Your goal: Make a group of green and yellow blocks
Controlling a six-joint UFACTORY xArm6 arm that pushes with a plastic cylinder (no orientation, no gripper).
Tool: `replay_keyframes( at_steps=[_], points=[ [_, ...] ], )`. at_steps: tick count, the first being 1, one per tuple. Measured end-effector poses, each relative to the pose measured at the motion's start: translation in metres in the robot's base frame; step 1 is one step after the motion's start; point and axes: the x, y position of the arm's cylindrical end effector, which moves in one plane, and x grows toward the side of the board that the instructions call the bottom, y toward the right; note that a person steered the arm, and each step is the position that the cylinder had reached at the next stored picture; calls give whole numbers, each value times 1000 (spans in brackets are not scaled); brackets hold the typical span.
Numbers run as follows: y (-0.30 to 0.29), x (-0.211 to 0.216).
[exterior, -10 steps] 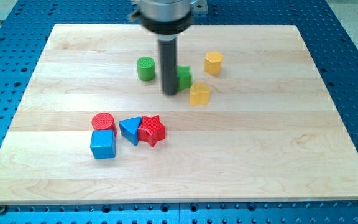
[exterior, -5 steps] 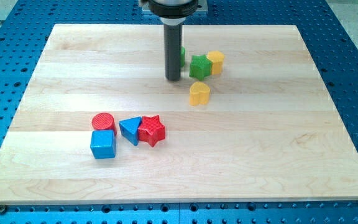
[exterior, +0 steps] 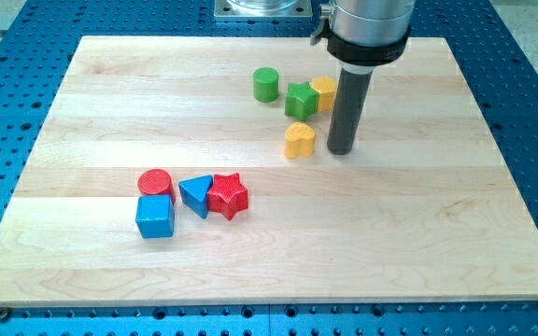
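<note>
A green cylinder (exterior: 266, 84) stands near the board's top middle. A green star (exterior: 301, 99) sits to its right, touching a yellow block (exterior: 325, 91) behind it. A yellow heart-shaped block (exterior: 299, 140) lies a little below the star, apart from it. My tip (exterior: 341, 150) is on the board just right of the yellow heart and below the yellow block, with a small gap to the heart.
A red cylinder (exterior: 155, 182), a blue cube (exterior: 155, 217), a blue triangle (exterior: 195, 194) and a red star (exterior: 228, 196) sit bunched at the lower left of the wooden board (exterior: 437, 233). Blue perforated table surrounds the board.
My tip has moved from left of the green star to the right side, beside the yellow heart. The green cylinder has moved right, and now shows clear of the rod, near the star.
</note>
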Motion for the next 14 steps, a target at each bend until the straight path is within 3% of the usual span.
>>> replay_keyframes(
  at_steps=[3, 5, 6, 7, 9, 10, 12, 13, 14],
  points=[
    [-84, 43],
    [-2, -38],
    [-15, 16],
    [-52, 21],
    [-85, -3],
    [-56, -50],
    [-131, -27],
    [-151, -40],
    [-105, -68]
  ],
)
